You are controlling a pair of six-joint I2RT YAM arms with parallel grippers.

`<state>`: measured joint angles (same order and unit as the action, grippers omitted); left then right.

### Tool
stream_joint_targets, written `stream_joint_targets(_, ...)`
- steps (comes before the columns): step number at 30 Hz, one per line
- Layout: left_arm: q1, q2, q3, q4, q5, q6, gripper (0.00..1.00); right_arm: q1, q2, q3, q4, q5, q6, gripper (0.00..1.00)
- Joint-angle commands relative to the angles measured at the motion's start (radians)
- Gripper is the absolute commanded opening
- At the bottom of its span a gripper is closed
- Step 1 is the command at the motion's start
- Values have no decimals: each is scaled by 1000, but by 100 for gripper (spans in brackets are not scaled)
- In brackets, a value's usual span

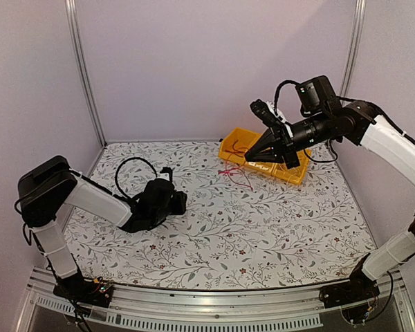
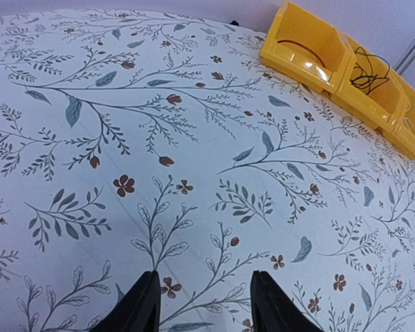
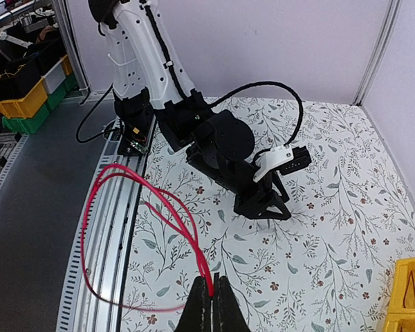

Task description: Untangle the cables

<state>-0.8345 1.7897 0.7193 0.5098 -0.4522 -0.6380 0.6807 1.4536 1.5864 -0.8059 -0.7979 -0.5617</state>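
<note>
- White tablecloth (image 1: pixel 263 228) printed with leaves and small flowers, lying flat.
- Yellow bins (image 1: pixel 228 149) joined side by side, far right on the cloth.
- Metal rail (image 1: pixel 214 304) along the near edge.
- Yellow and green crates (image 3: pixel 21 104) beyond the table.

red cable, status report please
Right gripper shut on red cable, loops hanging below. Left gripper open, empty, low over table. Black cable in yellow bin. Nothing seen in the way.
</note>
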Motion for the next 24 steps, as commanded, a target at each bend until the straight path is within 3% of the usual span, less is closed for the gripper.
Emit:
stream_joint_targets(1,9,-70,-28,2,14,12,45,-27,46,-3,-11,5,-2,0)
stream_joint_targets(5,8,-126,-64,-45,7,22,46,-57,76,0,42,44,10,0)
stream_joint_targets(13,-2,-284,-197,-14,124,50,48,-125,180,-6,239,224,66,0)
stream_joint_targets(24,-24,-417,-228,-123,181,84,48,-257,497,162,413,314,103,0)
